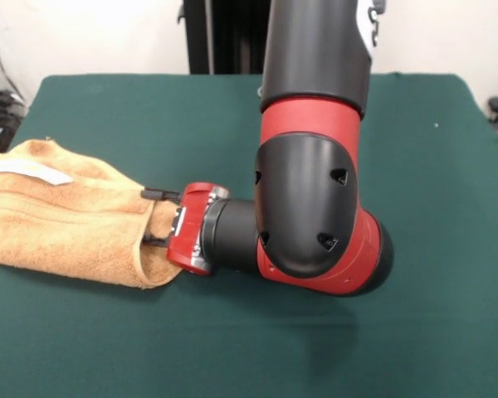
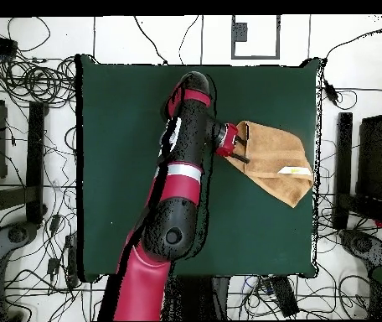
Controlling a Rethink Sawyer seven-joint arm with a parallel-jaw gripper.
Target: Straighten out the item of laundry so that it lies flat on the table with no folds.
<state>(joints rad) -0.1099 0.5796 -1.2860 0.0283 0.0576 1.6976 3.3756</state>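
I see the worktop (image 1: 448, 274) filling most of the front view, green and broad. The arm (image 1: 315, 199) comes down over its middle and bends at a red and black elbow, with the forearm lying level toward the towel. The towel (image 1: 66, 224) lies bunched and folded at the worktop's edge, to the picture-left of the arm in the front view; from overhead it sits near the worktop's right edge (image 2: 312, 109), roughly halfway along it, and shows as a rough wedge (image 2: 274, 159) with its narrow end at the tool. A white tag (image 1: 31, 172) lies on top of the towel, on the side away from the arm. The tool (image 1: 152, 217) is at the towel's near hem: one black finger (image 1: 159, 195) lies above the fold and the other below it, so the fingers are closed on the towel's edge.
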